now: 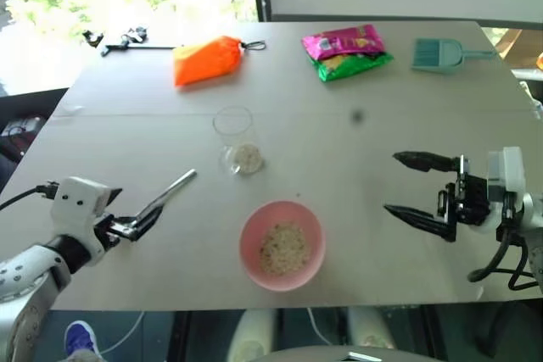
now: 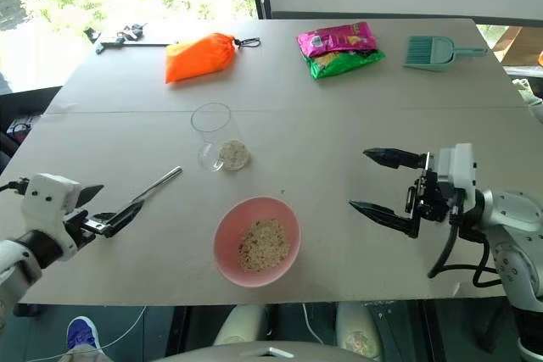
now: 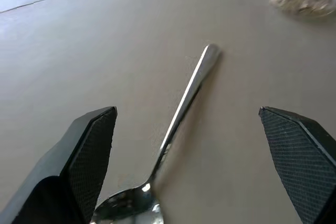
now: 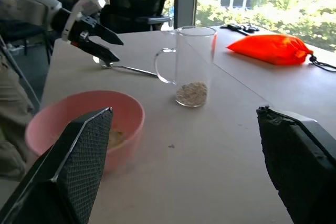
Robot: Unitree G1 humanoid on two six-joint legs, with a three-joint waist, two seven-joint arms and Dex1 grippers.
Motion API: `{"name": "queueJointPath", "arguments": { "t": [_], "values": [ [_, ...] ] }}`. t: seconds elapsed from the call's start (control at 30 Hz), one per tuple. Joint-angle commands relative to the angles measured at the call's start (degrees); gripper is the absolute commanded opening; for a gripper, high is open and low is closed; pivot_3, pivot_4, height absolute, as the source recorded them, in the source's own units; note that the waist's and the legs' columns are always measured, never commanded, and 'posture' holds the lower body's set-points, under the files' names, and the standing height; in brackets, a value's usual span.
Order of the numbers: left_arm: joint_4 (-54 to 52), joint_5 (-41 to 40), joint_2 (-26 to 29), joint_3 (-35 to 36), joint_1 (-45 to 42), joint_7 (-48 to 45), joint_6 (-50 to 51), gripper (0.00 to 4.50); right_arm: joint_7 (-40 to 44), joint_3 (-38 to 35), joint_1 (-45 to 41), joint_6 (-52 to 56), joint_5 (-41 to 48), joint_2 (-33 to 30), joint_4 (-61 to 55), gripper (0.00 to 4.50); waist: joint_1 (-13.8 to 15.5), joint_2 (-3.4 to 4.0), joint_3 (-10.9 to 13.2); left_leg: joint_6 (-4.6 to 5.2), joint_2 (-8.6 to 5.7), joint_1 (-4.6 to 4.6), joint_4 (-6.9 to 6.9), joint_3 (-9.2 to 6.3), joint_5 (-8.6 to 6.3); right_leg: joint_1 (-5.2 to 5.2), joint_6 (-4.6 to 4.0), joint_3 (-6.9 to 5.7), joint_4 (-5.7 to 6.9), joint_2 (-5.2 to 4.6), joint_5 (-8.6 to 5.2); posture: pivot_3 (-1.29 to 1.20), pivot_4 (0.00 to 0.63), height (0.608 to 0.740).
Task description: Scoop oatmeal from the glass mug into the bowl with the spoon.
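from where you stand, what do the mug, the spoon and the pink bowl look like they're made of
The mug looks like clear, colourless glass: the table and the oatmeal at its bottom show straight through the wall. The spoon looks like polished metal, silver with mirror-like highlights along the handle. The pink bowl is smooth and opaque with a soft sheen, probably plastic or glazed ceramic; the look alone doesn't settle which.

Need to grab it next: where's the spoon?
In the head views, the spoon lies flat on the table's left side, bowl end between the open left gripper fingers.
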Motion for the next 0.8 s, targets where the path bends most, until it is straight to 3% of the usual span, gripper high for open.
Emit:
{"name": "queueJointPath", "arguments": {
  "t": [0.03,0.33,0.8],
  "values": [
    [5.56,1.43,5.26,-2.48,-3.81,-4.94,2.36,4.5,7.32,-2.49,2.51,-2.88,2.45,-1.18,-0.38,4.43,0.21,-0.02,0.03,0.0,0.0,-0.01,0.0,-0.06,0.0,0.0,0.0,-0.07,0.0,0.01,0.0,0.0,0.15,0.74],
    [15.35,5.85,9.65,-10.38,-13.7,-12.4,0.98,4.5,15.66,-2.23,0.77,-7.02,2.34,-0.9,3.07,4.43,-0.36,-0.01,0.06,-0.02,0.04,-0.02,-0.01,-0.05,0.01,-0.05,0.0,-0.03,0.03,0.03,0.0,0.0,0.15,0.74],
    [16.79,9.08,9.41,-13.92,-15.94,-15.24,3.62,4.5,6.01,0.89,-5.47,0.0,6.1,1.78,-1.54,4.43,-0.24,0.0,0.06,-0.12,0.03,-0.05,-0.02,-0.06,0.07,-0.1,0.0,-0.03,0.1,0.02,0.0,0.0,0.15,0.74]
  ]
}}
